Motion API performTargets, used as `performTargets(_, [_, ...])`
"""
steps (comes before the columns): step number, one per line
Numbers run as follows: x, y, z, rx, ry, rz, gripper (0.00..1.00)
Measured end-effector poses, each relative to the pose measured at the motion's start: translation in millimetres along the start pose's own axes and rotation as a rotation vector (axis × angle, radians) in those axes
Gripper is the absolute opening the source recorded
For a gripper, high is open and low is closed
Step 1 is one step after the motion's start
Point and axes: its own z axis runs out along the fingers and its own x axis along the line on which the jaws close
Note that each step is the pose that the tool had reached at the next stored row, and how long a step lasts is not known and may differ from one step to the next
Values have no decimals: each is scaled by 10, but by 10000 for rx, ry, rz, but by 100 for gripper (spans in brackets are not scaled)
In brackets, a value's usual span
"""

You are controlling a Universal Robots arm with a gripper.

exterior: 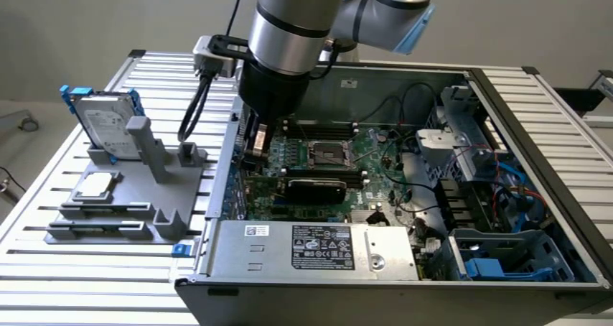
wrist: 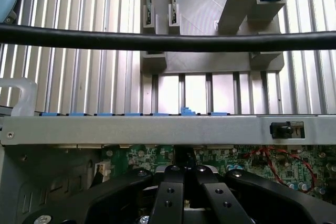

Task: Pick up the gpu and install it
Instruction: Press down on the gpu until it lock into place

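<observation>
On the exterior view's left, the grey parts fixture (exterior: 115, 222) holds a hard drive (exterior: 99, 121) upright in its blue frame, with a small square silver chip (exterior: 96, 186) lying flat in front of it. The low slotted stand (exterior: 189, 154) at the fixture's near-case edge is empty, so pickup appears complete.

At centre, the Universal Robots arm (exterior: 287, 46) reaches down inside the open computer case (exterior: 536, 146), just within the wall that faces the fixture. The gripper (exterior: 255, 157) hangs low over the motherboard (exterior: 374, 179). In the wrist view, the gripper (wrist: 185, 174) has its black fingers (wrist: 169, 195) drawn together with no gap between them. A dark sliver sits at their tips, and it cannot be told whether that is the card's edge or shadow.

Just to the exterior view's right of the gripper, the gpu (exterior: 316, 189) lies low across the board below the CPU socket (exterior: 321, 152), black shroud showing. It looks level and down in its slot. Installation therefore seems at or near its end, though whether the card is fully seated cannot be confirmed.

Nearer the camera sits the silver power supply (exterior: 306, 247). At the far right are blue-trimmed drive bays (exterior: 498, 265).
</observation>
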Motion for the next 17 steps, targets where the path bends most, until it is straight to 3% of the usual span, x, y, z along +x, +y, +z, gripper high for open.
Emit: performTargets(17, [-1,12,-40,-56,-24,-9,11])
